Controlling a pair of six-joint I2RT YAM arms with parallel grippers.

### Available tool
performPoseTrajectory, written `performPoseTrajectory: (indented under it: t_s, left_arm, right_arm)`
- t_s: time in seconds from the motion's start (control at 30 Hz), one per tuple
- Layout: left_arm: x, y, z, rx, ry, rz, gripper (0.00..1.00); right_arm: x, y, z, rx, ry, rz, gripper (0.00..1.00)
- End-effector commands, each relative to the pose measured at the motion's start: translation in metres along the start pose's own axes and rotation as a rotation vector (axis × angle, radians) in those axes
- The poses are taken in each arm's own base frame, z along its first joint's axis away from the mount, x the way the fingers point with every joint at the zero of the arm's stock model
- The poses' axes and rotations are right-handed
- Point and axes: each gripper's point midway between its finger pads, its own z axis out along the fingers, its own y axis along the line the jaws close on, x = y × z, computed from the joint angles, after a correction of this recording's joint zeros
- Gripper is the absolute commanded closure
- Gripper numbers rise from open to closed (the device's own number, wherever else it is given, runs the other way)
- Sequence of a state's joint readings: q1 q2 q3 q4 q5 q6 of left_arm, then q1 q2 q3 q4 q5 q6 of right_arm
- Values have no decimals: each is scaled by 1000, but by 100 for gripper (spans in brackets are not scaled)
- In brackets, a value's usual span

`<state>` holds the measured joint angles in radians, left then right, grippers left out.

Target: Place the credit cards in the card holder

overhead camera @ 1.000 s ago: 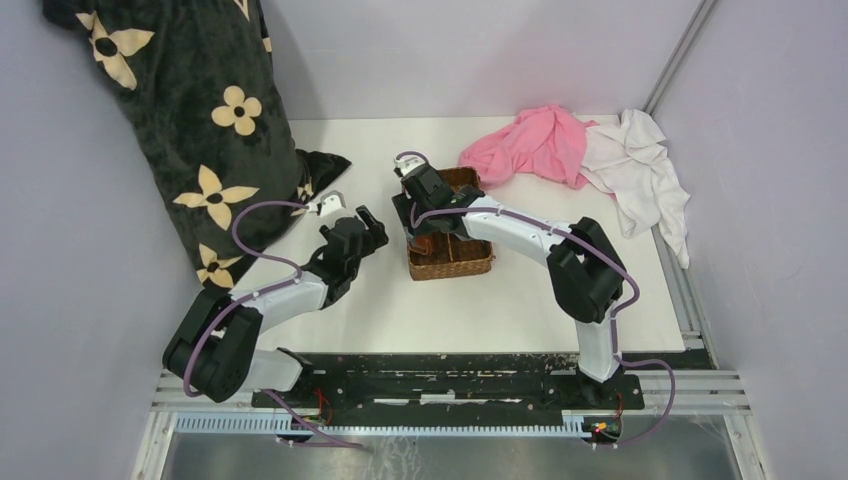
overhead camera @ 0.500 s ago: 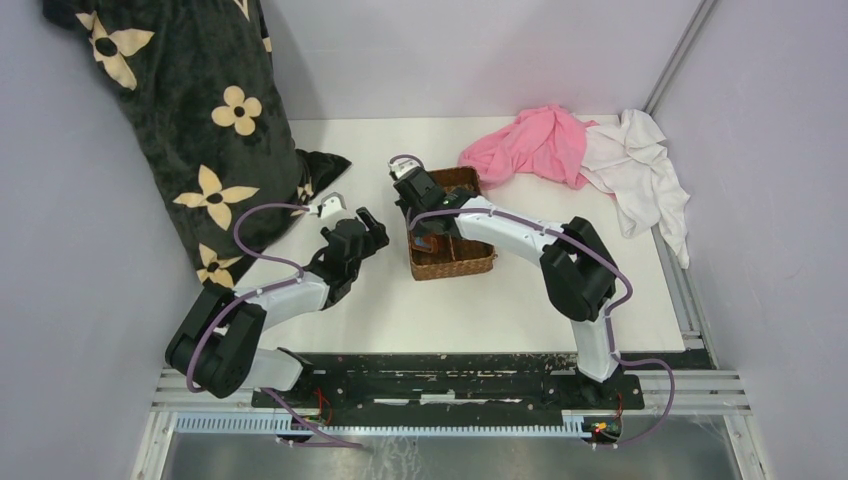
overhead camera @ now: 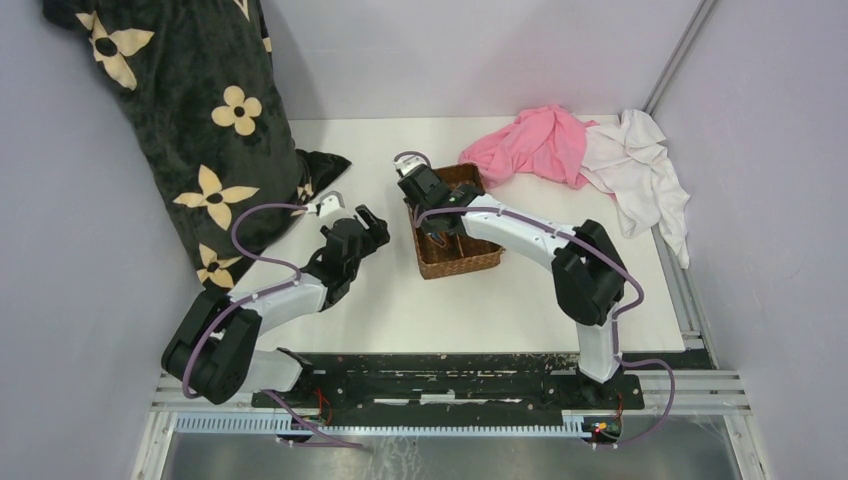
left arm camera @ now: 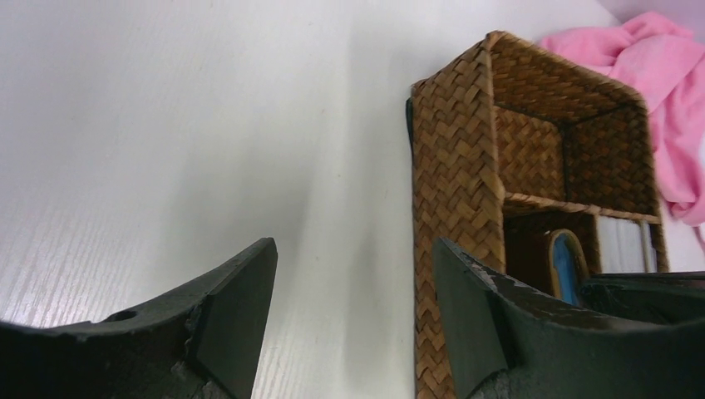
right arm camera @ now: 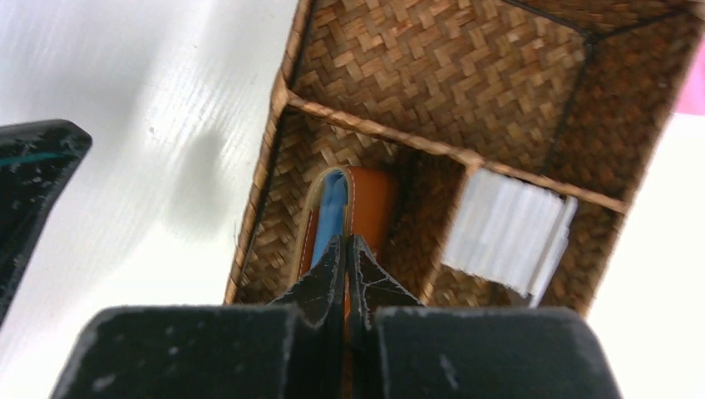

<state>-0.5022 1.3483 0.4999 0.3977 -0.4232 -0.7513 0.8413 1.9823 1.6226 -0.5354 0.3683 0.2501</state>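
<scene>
The card holder (right arm camera: 370,199), orange-brown leather with a blue lining, stands on edge in the near-left compartment of a woven basket (right arm camera: 432,50). My right gripper (right arm camera: 345,243) reaches down into that compartment. Its jaws are pressed together, pinching the holder's upper edge. A stack of pale credit cards (right arm camera: 507,233) stands in the compartment beside it. From above, my right gripper (overhead camera: 436,232) covers the cards and part of the holder. My left gripper (left arm camera: 353,291) is open with nothing in it, low over the table just left of the basket (left arm camera: 457,166). The left wrist view shows the holder (left arm camera: 568,262) and the cards (left arm camera: 619,245) inside.
A pink cloth (overhead camera: 530,140) lies bunched right behind the basket (overhead camera: 470,262), and a white cloth (overhead camera: 640,170) lies at the far right. A black floral cushion (overhead camera: 190,110) leans along the left side, close behind my left gripper (overhead camera: 350,215).
My right gripper has closed inside the basket's near-left compartment. The basket has shifted slightly to the right. The left arm has barely moved.
</scene>
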Motion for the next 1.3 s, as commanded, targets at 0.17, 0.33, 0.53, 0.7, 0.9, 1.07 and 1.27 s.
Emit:
performPoseTrajectory:
  t_s: [0.17, 0.33, 0.53, 0.7, 0.9, 1.07, 1.27]
  left_arm:
    - [-46, -37, -22, 117, -102, -69, 24]
    - [-57, -30, -38, 94, -117, -85, 24]
    - [-57, -18, -63, 78, -87, -111, 26]
    - [-52, -12, -82, 99, -60, -138, 31]
    - [-37, 12, -89, 6, -11, -164, 35]
    - [-28, 35, -94, -79, -10, -216, 36]
    - [-32, 49, -104, -100, -59, -263, 37]
  right_arm:
    - [-52, -27, -83, 21, -165, 21, 99]
    - [-57, -13, -120, 10, -206, -22, 99]
    - [-51, 11, -173, 41, -262, -106, 99]
    - [-24, 25, -205, 92, -272, -190, 99]
    - [21, 54, -208, 122, -253, -294, 99]
    - [49, 85, -190, 103, -226, -348, 99]
    - [50, 117, -200, -116, -227, -240, 99]
